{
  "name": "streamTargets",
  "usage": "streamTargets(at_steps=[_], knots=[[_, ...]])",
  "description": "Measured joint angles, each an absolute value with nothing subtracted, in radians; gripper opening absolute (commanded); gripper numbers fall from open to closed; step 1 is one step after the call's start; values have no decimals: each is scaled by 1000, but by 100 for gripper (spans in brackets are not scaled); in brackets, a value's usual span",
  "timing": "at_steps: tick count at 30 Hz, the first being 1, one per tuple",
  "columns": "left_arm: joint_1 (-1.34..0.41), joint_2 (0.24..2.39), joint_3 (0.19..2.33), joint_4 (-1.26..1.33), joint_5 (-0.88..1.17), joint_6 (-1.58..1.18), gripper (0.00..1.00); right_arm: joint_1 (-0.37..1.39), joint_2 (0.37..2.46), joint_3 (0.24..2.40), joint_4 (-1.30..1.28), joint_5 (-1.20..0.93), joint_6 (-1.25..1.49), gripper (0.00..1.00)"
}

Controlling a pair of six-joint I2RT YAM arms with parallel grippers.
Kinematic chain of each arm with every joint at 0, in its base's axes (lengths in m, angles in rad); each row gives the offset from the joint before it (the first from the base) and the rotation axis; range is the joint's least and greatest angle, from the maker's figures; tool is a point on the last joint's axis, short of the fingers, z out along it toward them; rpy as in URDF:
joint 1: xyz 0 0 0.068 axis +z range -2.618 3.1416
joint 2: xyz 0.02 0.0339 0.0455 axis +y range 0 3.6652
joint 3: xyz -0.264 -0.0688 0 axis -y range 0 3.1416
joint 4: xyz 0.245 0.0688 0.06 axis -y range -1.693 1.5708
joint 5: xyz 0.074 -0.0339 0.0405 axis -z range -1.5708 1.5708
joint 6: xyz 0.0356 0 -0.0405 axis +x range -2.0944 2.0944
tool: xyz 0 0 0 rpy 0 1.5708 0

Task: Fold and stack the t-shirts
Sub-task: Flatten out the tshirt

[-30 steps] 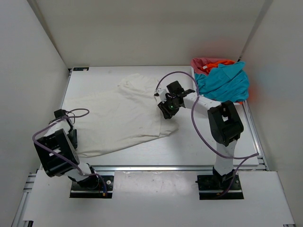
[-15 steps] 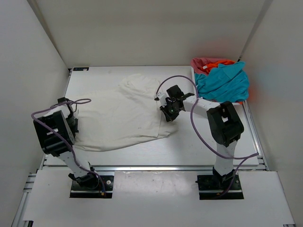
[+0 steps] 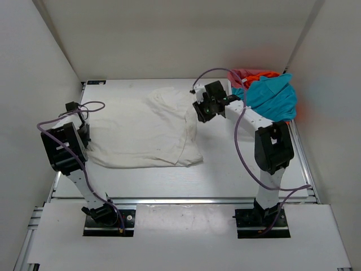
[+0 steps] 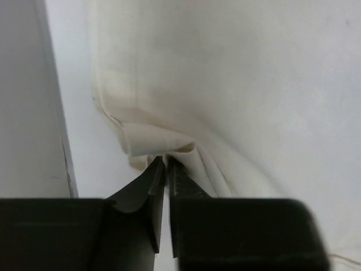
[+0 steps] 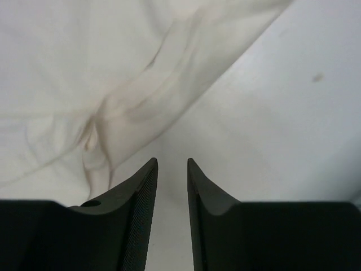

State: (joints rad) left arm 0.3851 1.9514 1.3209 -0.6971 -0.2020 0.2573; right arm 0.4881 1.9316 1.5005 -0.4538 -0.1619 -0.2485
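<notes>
The white t-shirt lies spread on the table, with a fold ridge along its right side. My left gripper is at its left edge, shut on a bunched fold of the white cloth; the tips pinch it just above the table. My right gripper hovers by the shirt's far right edge, jaws a little apart and empty, over bare table with the white cloth to its left. The teal-blue shirt, the orange shirt and the pinkish-red shirt are piled at the back right.
White walls close in the table on the left, back and right. A metal rail runs along the near edge. The left wall shows close beside my left gripper. Purple cables loop over both arms.
My left gripper pulled the shirt's left edge toward the far side. My right gripper moved from the shirt's right hem to its far right edge, and the cloth now lies more compact.
</notes>
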Motion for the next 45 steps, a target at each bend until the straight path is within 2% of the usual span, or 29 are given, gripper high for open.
streamTargets(at_steps=[1,5,8,12,19,34,41,45], knots=[[382,1933,1296,-692,-201,257,29,482,1932,1544,-438,-146,-239,35],[389,1860,1215,-702,-178,252,44,500,1961,1674,-388,-110,-207,37],[416,1802,1185,-717,-171,256,49,535,1987,1679,-375,-109,-194,41],[443,1710,1174,-725,-179,276,50,568,2009,1635,-401,-179,-192,48],[442,1643,1140,-731,-175,287,50,620,2019,1616,-436,-242,-211,43],[443,1637,1068,-751,-169,287,50,629,2062,1542,-437,-128,-221,42],[442,1632,1056,-751,-167,286,51,625,2053,1535,-418,-63,-216,48],[435,1631,1040,-750,-167,283,50,609,2052,1535,-418,-92,-212,49]])
